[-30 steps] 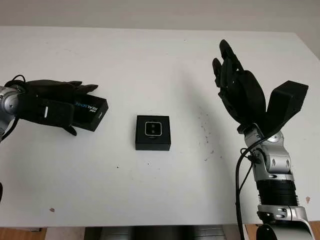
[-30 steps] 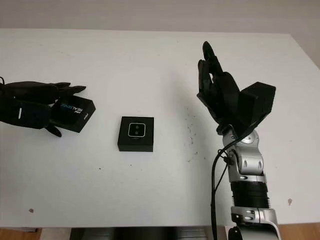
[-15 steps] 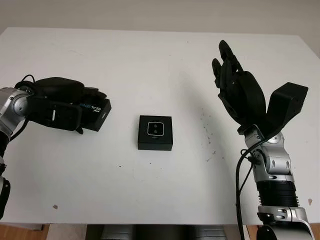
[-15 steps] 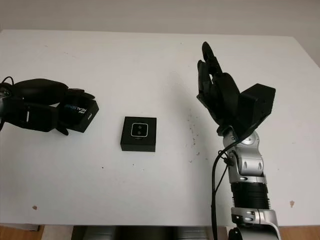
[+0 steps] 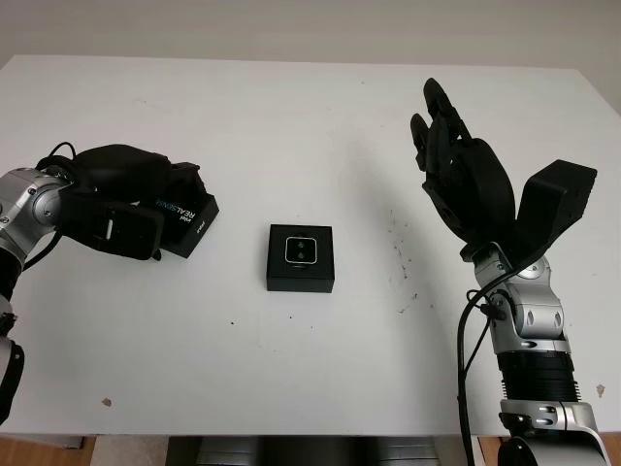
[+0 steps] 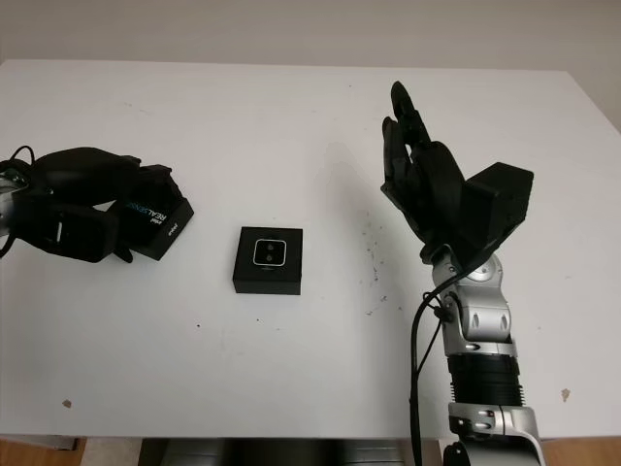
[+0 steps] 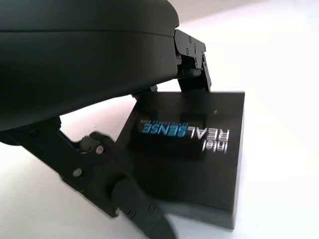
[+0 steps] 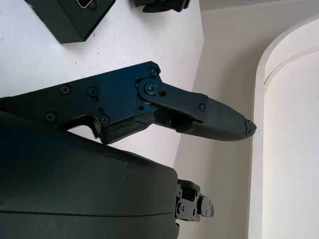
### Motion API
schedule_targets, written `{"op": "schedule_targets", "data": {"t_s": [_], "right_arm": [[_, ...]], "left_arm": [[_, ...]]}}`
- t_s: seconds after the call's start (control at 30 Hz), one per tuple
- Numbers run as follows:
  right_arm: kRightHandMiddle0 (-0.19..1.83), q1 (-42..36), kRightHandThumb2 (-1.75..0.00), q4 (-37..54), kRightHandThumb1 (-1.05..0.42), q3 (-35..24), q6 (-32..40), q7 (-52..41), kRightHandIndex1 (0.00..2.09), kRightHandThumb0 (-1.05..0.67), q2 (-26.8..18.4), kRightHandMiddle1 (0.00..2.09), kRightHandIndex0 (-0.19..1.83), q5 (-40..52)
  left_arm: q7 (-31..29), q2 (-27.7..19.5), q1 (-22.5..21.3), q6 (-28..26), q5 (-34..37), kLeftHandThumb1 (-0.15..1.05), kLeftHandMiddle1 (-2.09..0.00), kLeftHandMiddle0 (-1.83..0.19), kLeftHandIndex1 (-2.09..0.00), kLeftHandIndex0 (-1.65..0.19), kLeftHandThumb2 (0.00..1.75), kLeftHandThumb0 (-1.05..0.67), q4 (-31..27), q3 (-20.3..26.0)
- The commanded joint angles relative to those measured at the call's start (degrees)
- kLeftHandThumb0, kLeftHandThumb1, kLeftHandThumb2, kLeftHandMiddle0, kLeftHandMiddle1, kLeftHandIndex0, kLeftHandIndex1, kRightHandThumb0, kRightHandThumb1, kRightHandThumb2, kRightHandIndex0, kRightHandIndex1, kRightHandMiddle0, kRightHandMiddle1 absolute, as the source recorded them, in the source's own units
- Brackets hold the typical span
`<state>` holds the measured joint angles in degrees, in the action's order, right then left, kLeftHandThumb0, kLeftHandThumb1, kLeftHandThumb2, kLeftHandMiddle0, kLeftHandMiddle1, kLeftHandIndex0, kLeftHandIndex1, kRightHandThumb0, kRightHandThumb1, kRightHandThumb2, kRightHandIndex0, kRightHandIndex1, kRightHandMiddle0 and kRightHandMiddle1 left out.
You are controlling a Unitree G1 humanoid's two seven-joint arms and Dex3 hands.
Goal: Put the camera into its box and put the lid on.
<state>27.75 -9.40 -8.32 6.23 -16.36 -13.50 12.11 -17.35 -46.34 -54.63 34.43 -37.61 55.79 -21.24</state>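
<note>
Black lid [image 5: 186, 216], printed with blue-and-white lettering, sits in your left hand [image 5: 121, 199], fingers closing around it at the table's [image 5: 291, 116] left side. At centre, your box [image 5: 300, 257] rests with the camera [image 5: 299, 251] inside. Your right hand [image 5: 466, 184] hovers open, raised above the table on the right.

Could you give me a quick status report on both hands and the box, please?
Left hand closing on lid, table's left. Right hand open, raised at right. Camera seated in box, centre. Nothing between.
</note>
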Motion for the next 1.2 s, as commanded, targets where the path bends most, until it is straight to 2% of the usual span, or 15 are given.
{"op": "schedule_targets", "data": {"t_s": [0.0,0.1,0.23,0.33,0.43,0.57,0.77,1.03,1.17], "right_arm": [[-0.10,-0.01,-0.69,0.95,-1.05,0.00,0.23,0.31,0.06,-0.71,0.35,0.06,-0.10,0.28],[-0.10,-0.27,-0.68,1.41,-1.05,0.21,0.79,0.84,0.06,-0.70,1.12,0.07,-0.10,0.64],[-0.07,-1.09,-0.68,2.98,-1.05,0.77,2.24,2.41,0.07,-0.68,2.32,0.08,-0.09,0.38],[-0.08,-1.76,-0.69,3.56,-1.05,1.61,1.91,2.54,0.06,-0.67,2.63,0.07,-0.09,-0.11],[-0.10,-2.06,-0.70,3.39,-1.05,2.42,1.61,2.04,0.06,-0.68,2.57,0.06,-0.10,-0.63],[-0.11,-2.28,-0.68,3.68,-1.05,3.15,2.47,2.58,0.05,-0.70,2.80,0.06,-0.10,-1.29],[-0.10,-2.60,-0.67,2.39,-1.05,3.66,0.24,2.19,0.06,-0.69,3.24,0.06,-0.10,-1.71],[-0.10,-3.16,-0.65,1.84,-1.05,3.37,-0.06,1.30,0.05,-0.69,4.03,0.06,-0.10,-0.86],[-0.09,-3.41,-0.65,1.06,-1.05,3.64,-0.98,1.30,0.06,-0.70,4.54,0.07,-0.10,-1.11]], "left_arm": [[0.18,1.81,2.07,-1.34,2.07,1.05,-1.65,-0.13,-1.37,-0.08,0.32,-0.32,-0.95,1.19],[-2.36,2.80,3.71,-7.33,5.83,1.05,-1.67,-0.16,-1.38,-0.09,0.30,-0.31,-6.16,3.60],[-8.85,3.84,6.17,-19.02,10.17,1.05,-1.73,-0.18,-1.39,-0.09,0.29,-0.31,-16.23,6.26],[-12.87,4.12,7.53,-25.34,12.10,1.05,-1.84,-0.20,-1.54,-0.10,0.28,-0.30,-23.15,7.31],[-16.48,4.36,8.36,-29.47,13.90,1.05,-1.85,-0.26,-1.62,-0.10,0.26,-0.28,-28.54,7.98],[-21.64,4.61,8.35,-33.92,16.13,1.05,-1.83,-0.28,-1.63,-0.12,0.24,-0.29,-34.05,8.06],[-27.71,5.53,8.07,-41.84,17.53,1.05,-1.58,-0.30,-1.52,-0.17,0.23,-0.31,-41.06,7.72],[-32.00,6.53,7.49,-54.33,19.70,1.05,-1.72,-0.26,-1.64,-0.17,0.23,-0.34,-46.92,8.75],[-33.21,7.55,5.73,-65.78,22.09,1.05,-1.71,-0.34,-1.64,-0.23,0.18,-0.37,-47.70,9.94]]}}
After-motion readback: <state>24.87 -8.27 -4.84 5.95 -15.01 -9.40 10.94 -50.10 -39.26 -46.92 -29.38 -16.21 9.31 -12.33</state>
